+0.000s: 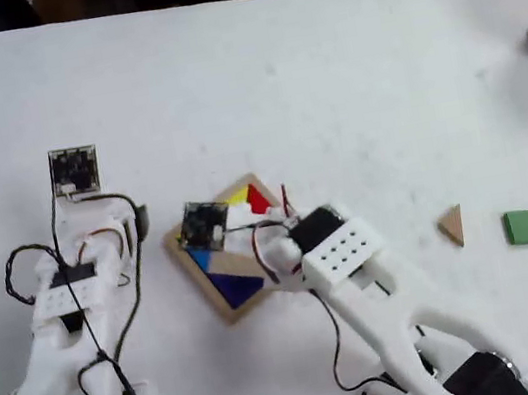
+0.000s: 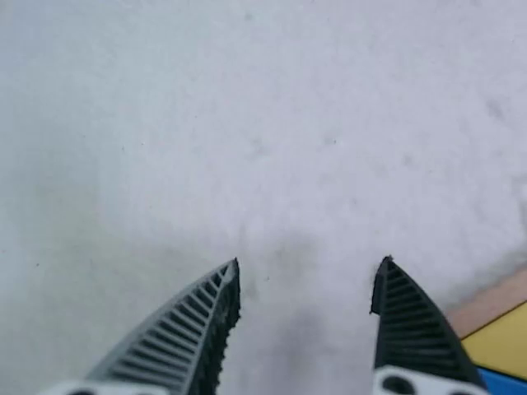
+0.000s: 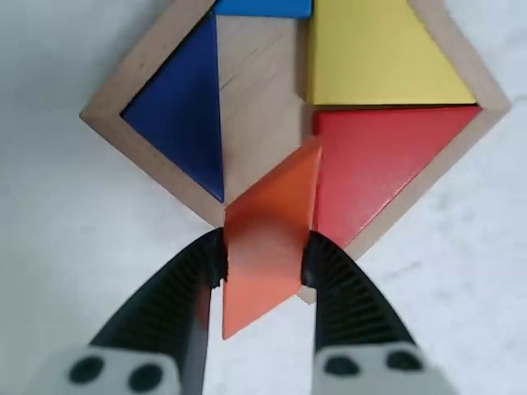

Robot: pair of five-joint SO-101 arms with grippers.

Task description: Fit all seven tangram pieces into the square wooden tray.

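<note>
**A:** Orange painted wood, a parallelogram piece [image 3: 268, 239], clamped by two opposite edges between the fingers [image 3: 198, 280] of the right gripper [image 3: 265, 247]. Far tip poking past the fingertips, over the near corner of the square wooden tray [image 3: 123, 132].

**B:** Handling?

**A:** Probably light, stiff and smooth-painted, so liable to pivot if pinched near a point. Best held mid-length across parallel edges, much as now.

**B:** And beyond the fingertips?

**A:** Bare wooden slot [image 3: 259, 107] straight ahead. Dark blue triangle [image 3: 185, 115] on one side of it, red triangle [image 3: 387, 169] and yellow piece [image 3: 379, 58] on the other, light blue piece [image 3: 263, 6] at the far end.

**B:** Tight fit?

**A:** Looks so. Worth squaring the edges to the slot before lowering, without forcing.

**B:** Other arm?

**A:** Left gripper [image 2: 310, 263] spread open, nothing between its fingers, white table [image 2: 247, 123] beneath, tray corner just beside one fingertip. Farther out, tan triangle [image 1: 453, 225] and green square [image 1: 524, 226] loose on the table, well apart from the tray.
</note>
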